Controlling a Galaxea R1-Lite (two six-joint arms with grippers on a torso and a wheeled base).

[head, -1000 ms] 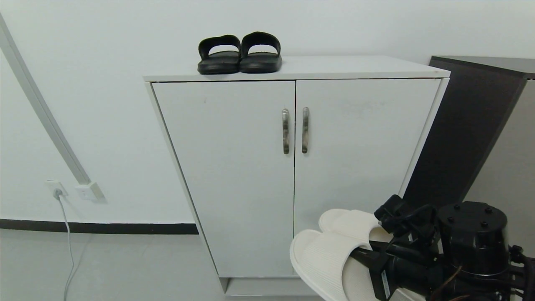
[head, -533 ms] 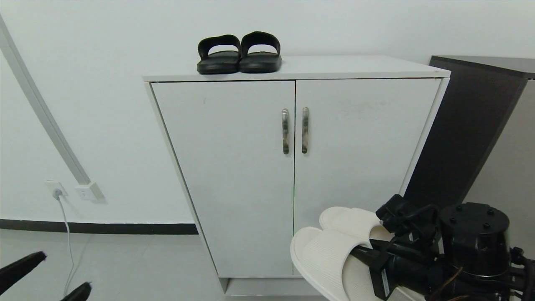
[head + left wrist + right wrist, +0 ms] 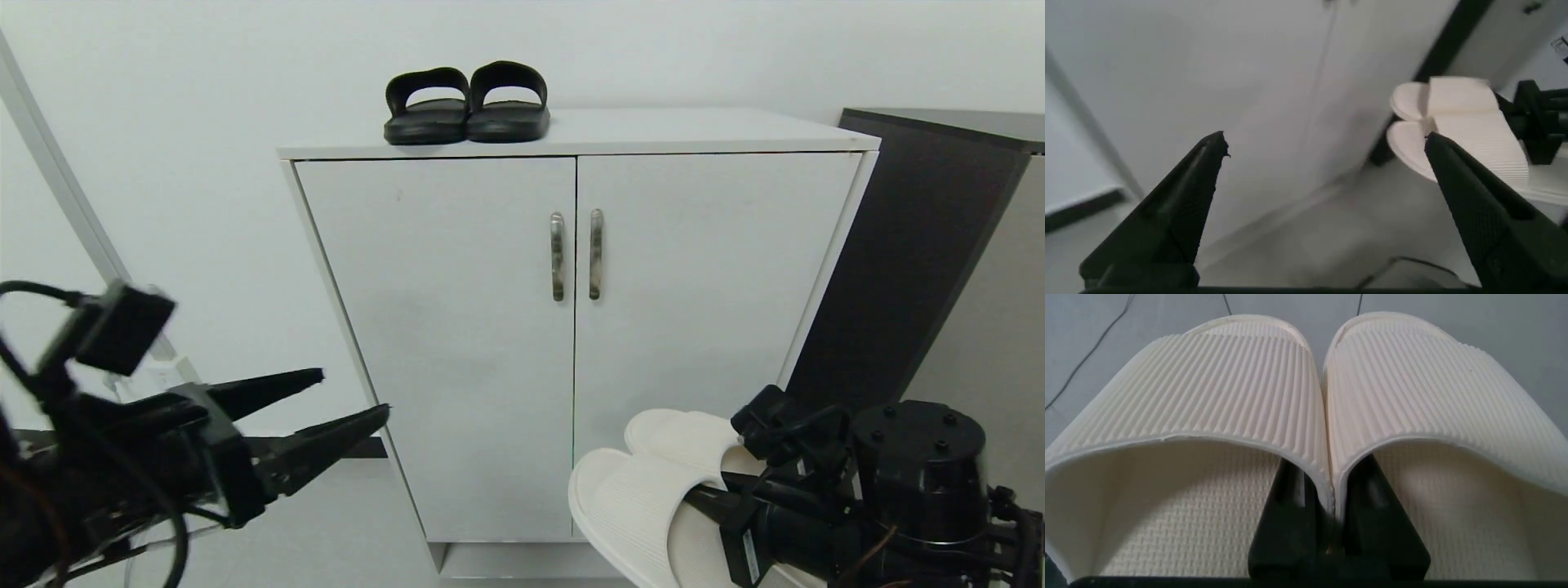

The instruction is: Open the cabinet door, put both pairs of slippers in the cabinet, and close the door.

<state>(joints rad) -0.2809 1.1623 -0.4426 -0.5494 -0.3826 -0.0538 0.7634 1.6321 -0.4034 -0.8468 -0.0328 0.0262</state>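
Note:
The white cabinet has both doors shut, with two metal handles side by side at the centre seam. A black pair of slippers stands on its top, left of the middle. My right gripper is low at the right, in front of the right door, shut on the inner edges of a white pair of slippers. In the right wrist view its fingers pinch the white slippers together. My left gripper is open at the lower left, pointing at the cabinet's left side. It holds nothing, with the white slippers beyond.
A dark cabinet stands tight against the white one's right side. A grey conduit runs slantwise down the wall at the left. Open floor lies in front of the cabinet's left half.
My left arm has risen into view from the lower left and reached toward the cabinet, fingers open. The right gripper and the white slippers have barely moved.

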